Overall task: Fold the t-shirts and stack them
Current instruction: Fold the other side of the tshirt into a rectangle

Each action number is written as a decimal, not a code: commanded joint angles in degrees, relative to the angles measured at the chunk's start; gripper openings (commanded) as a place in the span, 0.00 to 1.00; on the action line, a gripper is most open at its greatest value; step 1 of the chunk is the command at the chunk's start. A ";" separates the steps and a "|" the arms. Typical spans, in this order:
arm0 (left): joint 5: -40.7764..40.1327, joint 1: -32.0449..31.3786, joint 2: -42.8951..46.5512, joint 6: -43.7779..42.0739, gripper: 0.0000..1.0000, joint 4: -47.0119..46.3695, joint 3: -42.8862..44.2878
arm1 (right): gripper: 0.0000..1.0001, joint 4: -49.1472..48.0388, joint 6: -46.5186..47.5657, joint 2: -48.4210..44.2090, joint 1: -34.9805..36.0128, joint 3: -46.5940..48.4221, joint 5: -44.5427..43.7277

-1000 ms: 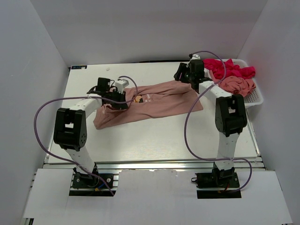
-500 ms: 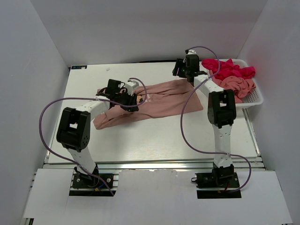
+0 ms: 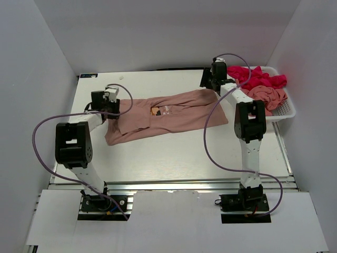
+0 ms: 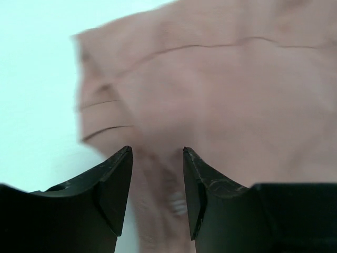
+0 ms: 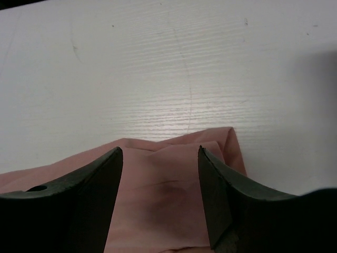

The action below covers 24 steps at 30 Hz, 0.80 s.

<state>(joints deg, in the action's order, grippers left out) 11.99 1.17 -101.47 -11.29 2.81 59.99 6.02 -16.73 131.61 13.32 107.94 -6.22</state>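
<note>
A dusty salmon-pink t-shirt (image 3: 179,113) with a small chest print (image 3: 160,110) lies stretched across the table, partly folded over itself. My left gripper (image 3: 113,107) hovers at the shirt's left end. In the left wrist view the left gripper (image 4: 157,150) is open, with the blurred pink t-shirt (image 4: 226,89) below the gap. My right gripper (image 3: 209,84) is at the shirt's far right corner. Seen from the right wrist, the right gripper (image 5: 160,149) is open over that corner of the t-shirt (image 5: 168,195), gripping nothing.
A white mesh basket (image 3: 287,108) stands at the table's right edge, holding a magenta-red t-shirt (image 3: 258,76) and a crumpled pink one (image 3: 266,95). Bare white table (image 5: 158,63) lies beyond the shirt's corner. Purple cables loop from both arms.
My left gripper has opened, let go of the fabric near the print and pulled back left to the shirt's end. The right gripper has shifted a little and come lower.
</note>
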 commanded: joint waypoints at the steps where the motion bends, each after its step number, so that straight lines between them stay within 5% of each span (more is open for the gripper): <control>1: -5.22 1.29 1.72 -0.84 0.53 -5.18 -0.22 | 0.64 3.37 1.53 -2.68 -0.84 2.09 -3.45; 24: -0.92 1.99 -6.10 6.89 0.53 -10.01 5.75 | 0.55 9.53 -0.49 4.36 -4.88 8.52 1.73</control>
<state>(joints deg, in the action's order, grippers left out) 10.09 3.20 -106.98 -6.07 -5.91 63.96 15.59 -17.52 136.14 8.38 113.54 -5.89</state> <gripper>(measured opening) 0.528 0.546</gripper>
